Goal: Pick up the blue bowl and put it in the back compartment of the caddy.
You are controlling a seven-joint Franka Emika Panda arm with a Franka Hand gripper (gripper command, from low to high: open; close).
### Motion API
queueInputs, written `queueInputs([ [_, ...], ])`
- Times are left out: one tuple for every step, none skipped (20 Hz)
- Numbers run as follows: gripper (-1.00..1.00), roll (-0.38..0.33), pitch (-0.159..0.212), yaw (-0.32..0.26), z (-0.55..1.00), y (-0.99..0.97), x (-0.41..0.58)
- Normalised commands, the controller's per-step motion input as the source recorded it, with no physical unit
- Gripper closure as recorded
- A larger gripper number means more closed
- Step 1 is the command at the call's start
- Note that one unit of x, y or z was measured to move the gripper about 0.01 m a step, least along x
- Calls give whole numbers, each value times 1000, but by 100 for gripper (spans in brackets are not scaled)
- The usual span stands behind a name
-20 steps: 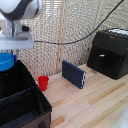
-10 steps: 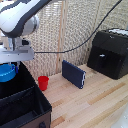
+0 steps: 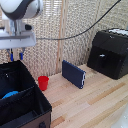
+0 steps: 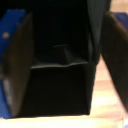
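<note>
The blue bowl (image 3: 10, 94) lies inside the black fabric caddy (image 3: 31, 107) at the exterior view's left, close to the inner partition. It seems to be in the rear section, though the picture is too coarse to be sure. My gripper (image 3: 16, 56) hangs well above the caddy, open, with nothing between its blue-tipped fingers (image 3: 21, 56). The wrist view is blurred. It looks down into the dark caddy interior (image 4: 60, 80), with a dark finger along each side and a patch of blue (image 4: 7, 95) at one edge.
A small red cup (image 3: 43, 82) stands on the wooden table (image 3: 95, 107) just beside the caddy. A dark navy slab (image 3: 74, 74) stands on edge to the right of it. A hard black appliance (image 3: 110, 52) sits at the exterior view's right, with a cable running past it.
The bowl was in my gripper above the caddy and went down when it opened. Now it rests in the caddy, let go, and my gripper has risen clear of it.
</note>
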Motion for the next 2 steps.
queueInputs([
  [-100,0,-241,152,417,-297,297],
  [-100,0,-251,66,334,-131,151],
])
